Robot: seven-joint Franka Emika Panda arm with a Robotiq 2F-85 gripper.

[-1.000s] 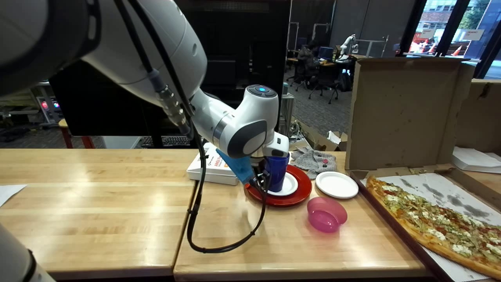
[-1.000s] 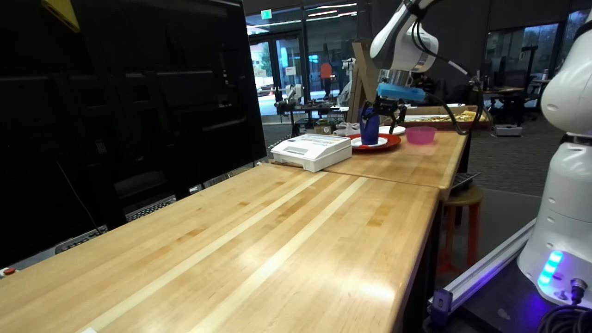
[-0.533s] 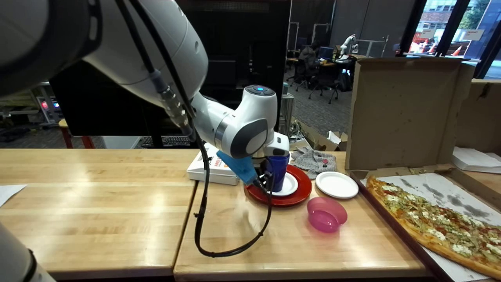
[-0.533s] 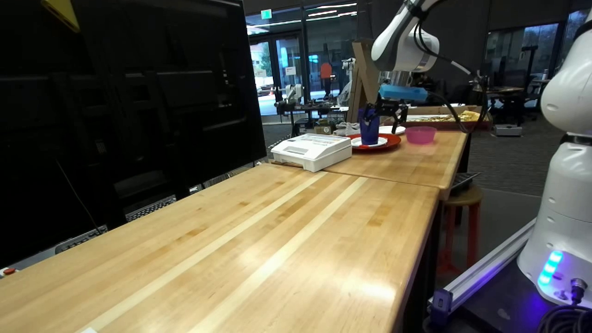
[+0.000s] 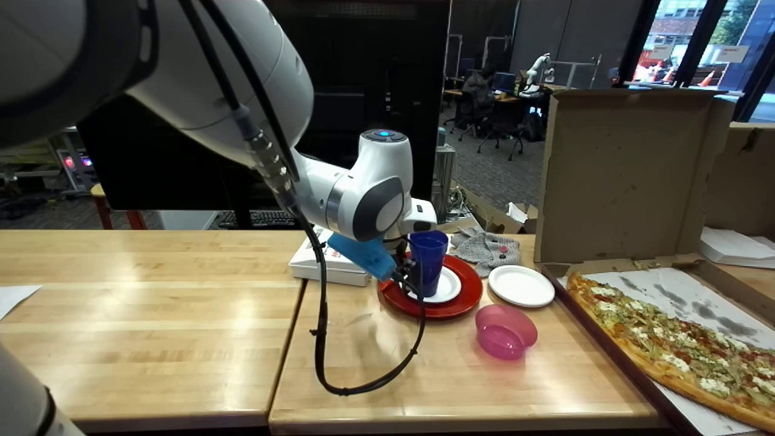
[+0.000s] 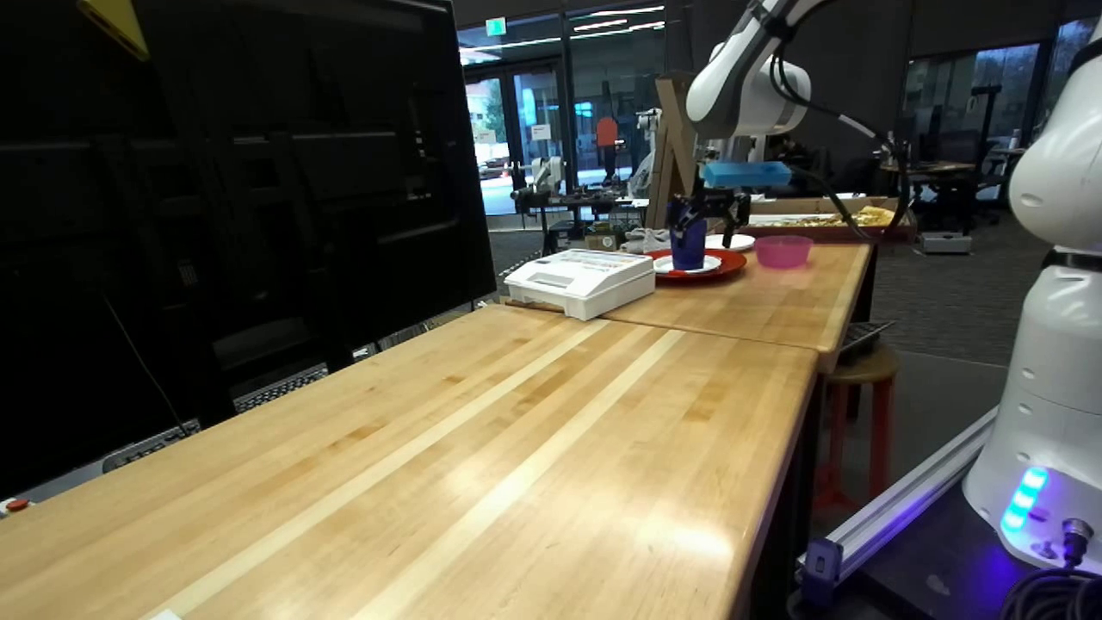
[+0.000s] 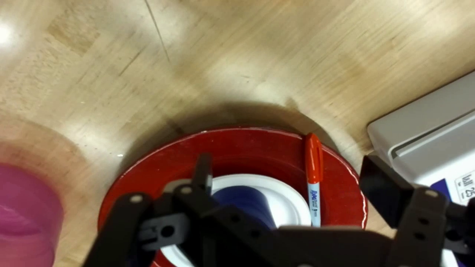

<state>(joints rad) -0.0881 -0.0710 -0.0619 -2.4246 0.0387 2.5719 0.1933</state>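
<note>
My gripper point(image 7: 293, 181) stands open above a red plate point(image 7: 237, 144), holding nothing. In the wrist view its fingers point(image 7: 384, 189) are far apart, one over the plate and one near a white case. A marker with an orange-red cap point(image 7: 314, 159) lies across the plate's rim, appearing between the fingers. On the red plate sits a small white plate point(image 7: 291, 204) bearing a blue cup point(image 7: 241, 196), partly covered by the gripper's linkage. Both exterior views show the cup point(image 5: 430, 257) upright, close beside the gripper point(image 6: 708, 215); whether they touch I cannot tell.
A pink bowl point(image 5: 506, 333) stands near the red plate, with another white plate point(image 5: 521, 285) behind it. Grey cloth point(image 5: 487, 249) lies at the back. An open box point(image 5: 623, 181) with pizza point(image 5: 672, 351) occupies one side; the white case point(image 6: 581, 284) is opposite.
The arm has shifted slightly to the left in the exterior views, uncovering more of the blue cup. Its hanging cable has swung. The gripper stays open, and the tableware has not moved.
</note>
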